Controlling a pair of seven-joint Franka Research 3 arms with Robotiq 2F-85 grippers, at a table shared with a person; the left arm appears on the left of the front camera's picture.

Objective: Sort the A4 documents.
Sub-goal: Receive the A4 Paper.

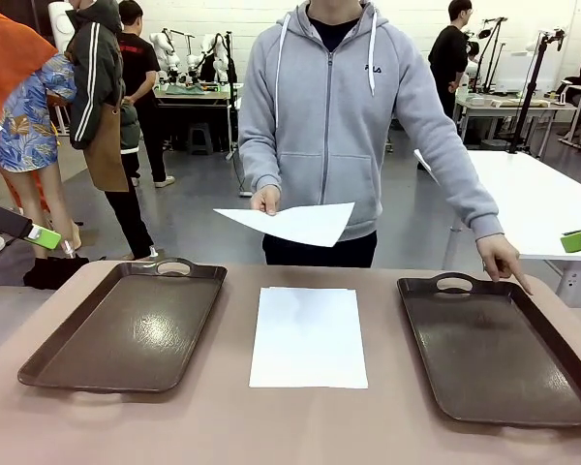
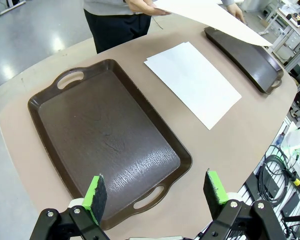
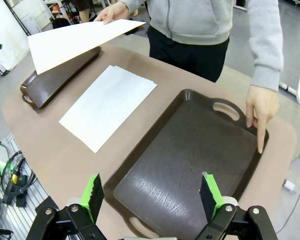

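Bright, even overhead light, sharp focus. Glare sheens the left tray [image 1: 126,334], the A4 documents [image 1: 308,337] nearly blow out, my wrist views bow at edges.

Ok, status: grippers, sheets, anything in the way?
Left gripper open, right gripper open, both empty. Sheets flat between left tray and right tray. Person holds one sheet, points at right tray.

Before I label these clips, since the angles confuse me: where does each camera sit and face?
Front: fixed between the arms, facing the person across the table; left gripper and right gripper tips at the side edges.
Left wrist: above the left tray, looking down; own open fingers at bottom.
Right wrist: above the right tray, where the person's hand points; own open fingers at bottom.
Both wrist views share the table sheets and the held sheet.
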